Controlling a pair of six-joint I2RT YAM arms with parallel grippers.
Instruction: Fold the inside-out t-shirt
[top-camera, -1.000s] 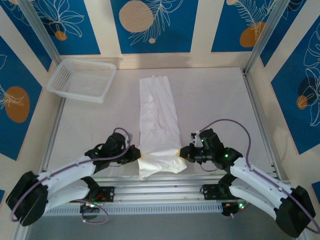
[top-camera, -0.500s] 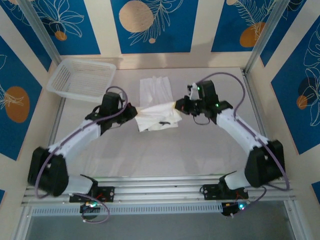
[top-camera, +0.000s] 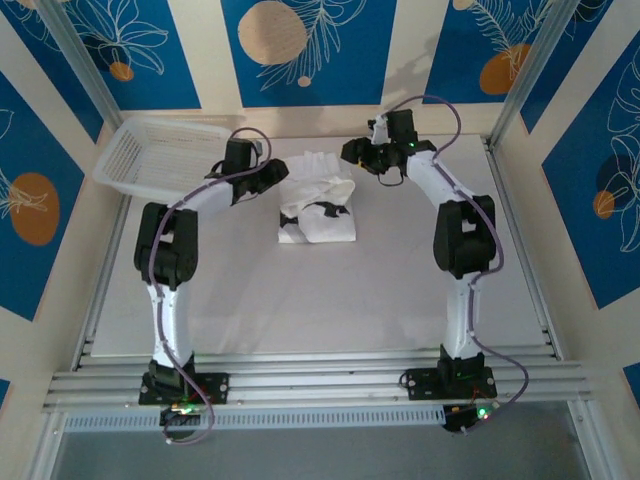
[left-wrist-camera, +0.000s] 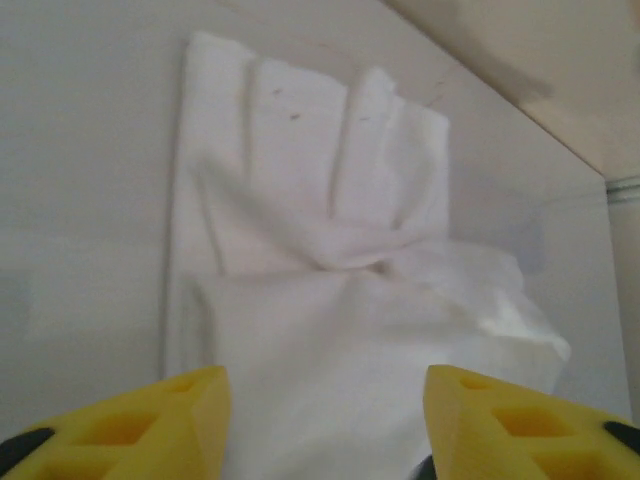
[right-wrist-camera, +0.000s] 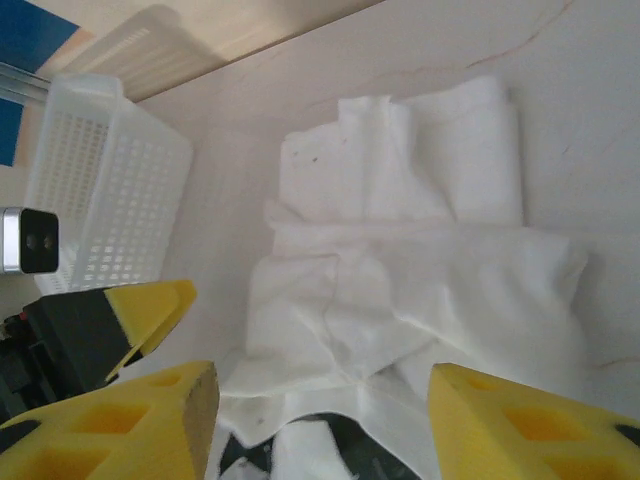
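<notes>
- Picking out the inside-out t-shirt at the upper centre of the overhead frame, flat on the table, near the white mesh basket in the upper left but not touching it.
- Reading it as a narrow band doubled over on itself, with the far end of the lower layer poking out toward the top of the frame.
- Calling the lengthwise folds and the halving done, by the look of it.
- Not tidy yet, though: rumpled top layer, puffed up on its right side, edges off square with the layer beneath.
- Noting large black patches on the top layer; probably the shirt's print.
- Judging what is left: flatten the top, line up the edges, perhaps fold once more.
- Over to the left gripper: yellow fingers spread wide at the bottom of its wrist view, gripping nothing, cloth spread out beyond them.
- Stretched far up the left of the overhead frame, then bent right toward the shirt's upper left corner.
- Same for the right gripper: fingers wide apart, empty, poised over the bundle.
- Mirrored on the right side, bent in toward the shirt's upper right corner.
- Cannot tell whether either set of fingers touches the cloth.
</notes>
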